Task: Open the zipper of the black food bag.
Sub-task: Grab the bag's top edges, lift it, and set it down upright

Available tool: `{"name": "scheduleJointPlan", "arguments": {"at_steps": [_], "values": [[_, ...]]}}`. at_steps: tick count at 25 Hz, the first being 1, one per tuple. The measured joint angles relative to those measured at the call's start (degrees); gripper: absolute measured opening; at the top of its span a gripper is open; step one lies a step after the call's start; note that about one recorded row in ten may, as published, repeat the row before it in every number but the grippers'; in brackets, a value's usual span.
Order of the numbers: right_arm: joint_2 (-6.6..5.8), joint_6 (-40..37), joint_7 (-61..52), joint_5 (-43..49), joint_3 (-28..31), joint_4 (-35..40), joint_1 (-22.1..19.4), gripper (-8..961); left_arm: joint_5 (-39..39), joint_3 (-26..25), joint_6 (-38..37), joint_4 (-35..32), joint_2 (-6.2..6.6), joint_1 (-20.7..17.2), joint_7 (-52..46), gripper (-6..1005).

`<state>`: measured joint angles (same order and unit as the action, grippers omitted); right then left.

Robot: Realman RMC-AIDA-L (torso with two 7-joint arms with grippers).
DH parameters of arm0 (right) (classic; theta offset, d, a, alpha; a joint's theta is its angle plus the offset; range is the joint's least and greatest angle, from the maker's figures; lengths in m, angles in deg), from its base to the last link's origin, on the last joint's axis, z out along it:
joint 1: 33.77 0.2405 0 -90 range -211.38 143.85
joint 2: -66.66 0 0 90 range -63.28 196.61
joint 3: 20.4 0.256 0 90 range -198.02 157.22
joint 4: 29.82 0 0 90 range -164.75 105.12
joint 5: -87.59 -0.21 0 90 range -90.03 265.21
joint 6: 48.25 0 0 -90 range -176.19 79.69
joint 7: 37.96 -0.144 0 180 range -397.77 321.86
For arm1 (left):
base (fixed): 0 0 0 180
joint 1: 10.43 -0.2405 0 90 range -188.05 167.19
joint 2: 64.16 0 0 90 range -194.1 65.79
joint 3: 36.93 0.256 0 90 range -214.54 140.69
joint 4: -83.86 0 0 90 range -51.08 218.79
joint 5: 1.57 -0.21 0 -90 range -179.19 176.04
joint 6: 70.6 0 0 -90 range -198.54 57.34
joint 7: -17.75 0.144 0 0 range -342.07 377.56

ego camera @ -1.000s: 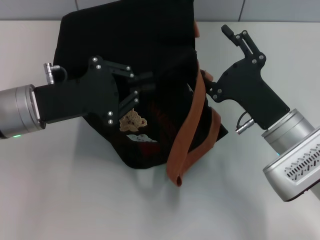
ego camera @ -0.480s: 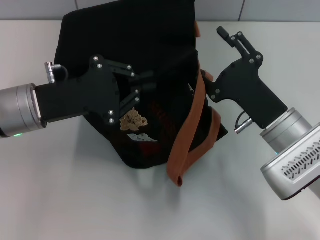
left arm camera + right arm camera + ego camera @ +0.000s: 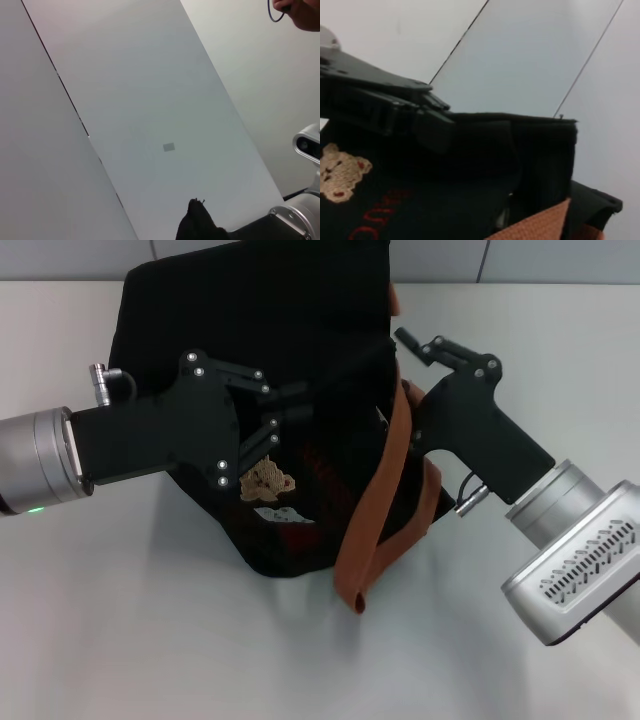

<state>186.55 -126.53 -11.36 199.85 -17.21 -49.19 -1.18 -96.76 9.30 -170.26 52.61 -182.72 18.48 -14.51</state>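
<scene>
On white table (image 3: pixel 120 620) — black food bag (image 3: pixel 250 320) between both arms.
Left gripper (image 3: pixel 290 405) pinches bag's front; right gripper (image 3: pixel 410 345) — jaw state unclear.

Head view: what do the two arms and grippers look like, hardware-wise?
Both arms end in silver-grey cylindrical wrist housings carrying matte black linkage grippers with silver screw heads. The left gripper has a silver plug and black cable at its base; its wrist shows a green light. The right gripper has a small cable loop; its forearm casing has a vent pattern.
</scene>
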Motion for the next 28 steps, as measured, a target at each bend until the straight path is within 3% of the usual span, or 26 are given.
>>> {"name": "scheduleJointPlan", "arguments": {"at_steps": [2, 14, 20, 28], "values": [[0.0, 0.62, 0.01, 0.4, 0.0, -0.04, 0.34, 209, 0.03, 0.0, 0.0, 0.04, 0.0, 0.0, 0.0, 93], [0.0, 0.86, -0.12, 1.63, -0.02, -0.05, 0.64, 52, 0.18, 0.0, -0.25, 0.05, 0.0, -0.34, 0.37, 92], [0.0, 0.88, -0.19, 1.7, -0.02, 0.15, 0.38, -1, 0.38, -0.01, -0.41, 0.04, 0.0, -0.59, 0.6, 92], [0.0, 2.72, -0.4, 1.46, 0.36, 0.74, -0.23, -2, 0.53, -0.8, -1.07, 0.04, 0.0, -1.29, 0.61, 93]]}}
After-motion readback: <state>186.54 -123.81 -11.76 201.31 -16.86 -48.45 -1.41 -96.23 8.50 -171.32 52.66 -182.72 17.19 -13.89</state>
